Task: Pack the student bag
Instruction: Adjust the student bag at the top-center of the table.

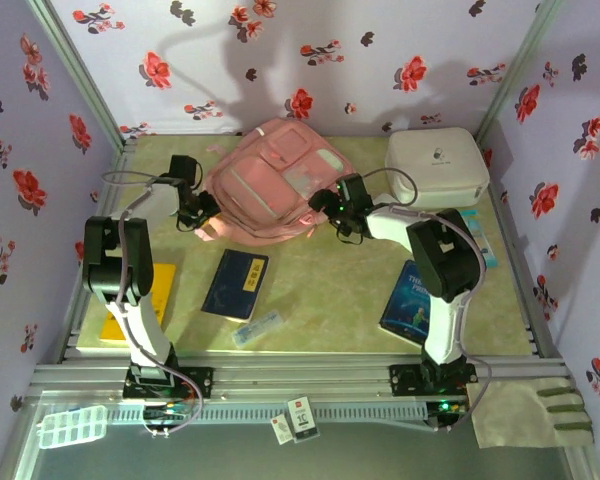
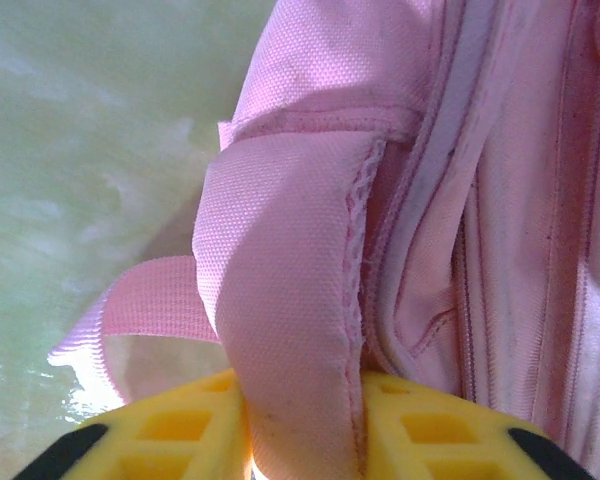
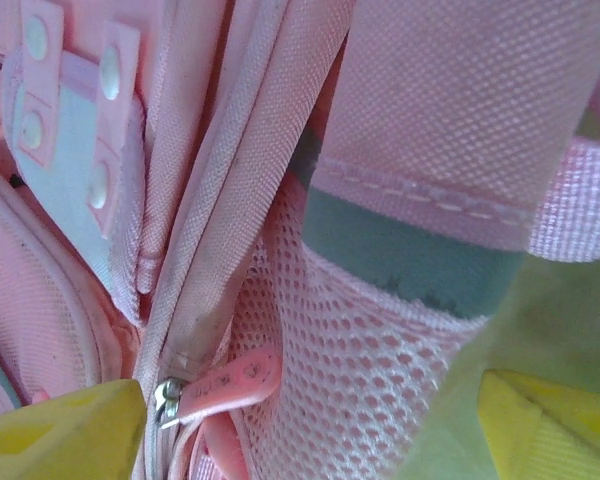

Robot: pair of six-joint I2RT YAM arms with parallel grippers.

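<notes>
Green counter carrying the student bag, laid flat. At the bag's left edge the left end effector pinches a shoulder strap; at its right edge the right end effector, wide, should centre on the zip pull before closing

The student bag blocks rearward (mid-table holds a navy book).

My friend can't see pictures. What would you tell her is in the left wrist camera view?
The left gripper pinches a padded pink strap of the student bag between its yellow fingers. A thinner pink webbing loop lies to the left, over the pale green table.
</notes>
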